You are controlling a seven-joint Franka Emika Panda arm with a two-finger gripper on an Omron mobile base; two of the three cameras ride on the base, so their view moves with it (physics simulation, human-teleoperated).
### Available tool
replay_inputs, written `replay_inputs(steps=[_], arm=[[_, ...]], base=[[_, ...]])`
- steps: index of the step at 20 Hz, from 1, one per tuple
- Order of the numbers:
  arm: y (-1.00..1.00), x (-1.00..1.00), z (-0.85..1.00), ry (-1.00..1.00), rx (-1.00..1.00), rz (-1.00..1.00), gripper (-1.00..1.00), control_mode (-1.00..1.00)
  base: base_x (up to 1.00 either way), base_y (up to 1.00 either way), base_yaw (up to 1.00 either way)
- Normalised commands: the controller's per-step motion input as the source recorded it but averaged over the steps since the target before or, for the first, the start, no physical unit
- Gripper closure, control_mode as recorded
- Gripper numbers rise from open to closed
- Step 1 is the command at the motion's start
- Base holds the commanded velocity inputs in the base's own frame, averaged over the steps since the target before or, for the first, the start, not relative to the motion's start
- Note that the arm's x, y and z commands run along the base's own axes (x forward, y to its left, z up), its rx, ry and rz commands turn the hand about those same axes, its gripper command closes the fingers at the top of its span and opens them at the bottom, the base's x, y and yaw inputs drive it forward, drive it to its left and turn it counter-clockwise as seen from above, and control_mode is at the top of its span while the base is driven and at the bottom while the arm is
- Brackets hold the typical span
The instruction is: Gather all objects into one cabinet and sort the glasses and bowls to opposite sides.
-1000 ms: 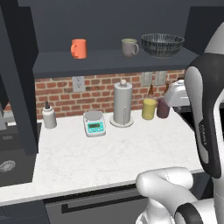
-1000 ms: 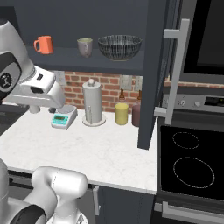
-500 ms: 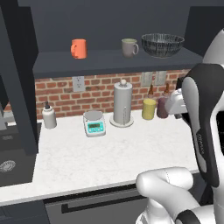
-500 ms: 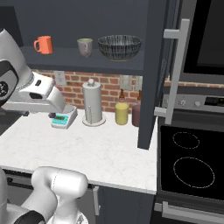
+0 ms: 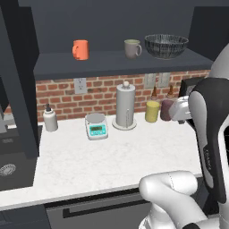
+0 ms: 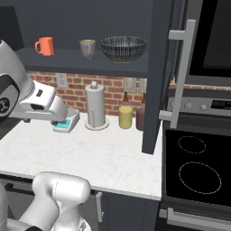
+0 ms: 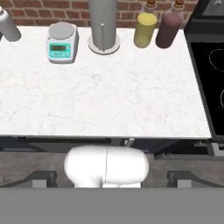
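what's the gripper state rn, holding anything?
Gripper: open, holding nothing, above the counter's front edge.

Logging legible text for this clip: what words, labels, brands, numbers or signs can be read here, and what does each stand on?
None can be read.
Kitchen scale: its teal display shows dark marks, too blurred to read.
Stove control panel: small pale marks, too small to read.
Orange mug, grey-beige mug, bowl, yellow canister and maroon canister: no lettering visible.
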Motion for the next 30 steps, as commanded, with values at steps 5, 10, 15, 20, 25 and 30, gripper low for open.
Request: replay_inputs(steps=[5, 10, 15, 20, 25, 30], arm=[[0.00, -0.01, 0.00, -0.01, 0.01, -0.01, -1.00, 1.00], [0.00, 0.00, 0.00, 0.00, 0.00, 0.00, -1.00, 1.00], [0.00, 0.00, 0.00, 0.00, 0.00, 0.00, -1.00, 1.00], [0.00, 0.00, 0.00, 0.00, 0.00, 0.00, -1.00, 1.00], [0.00, 0.00, 0.00, 0.00, 0.00, 0.00, -1.00, 1.00], [0.00, 0.00, 0.00, 0.00, 0.00, 0.00, -1.00, 1.00]], base=[[-0.16, -0.01, -0.01], [-0.91, -0.09, -0.08], [-0.99, -0.03, -0.17], [-0.61, 0.00, -0.26], [-0.22, 0.00, -0.29], [-0.01, 0.00, -0.45]])
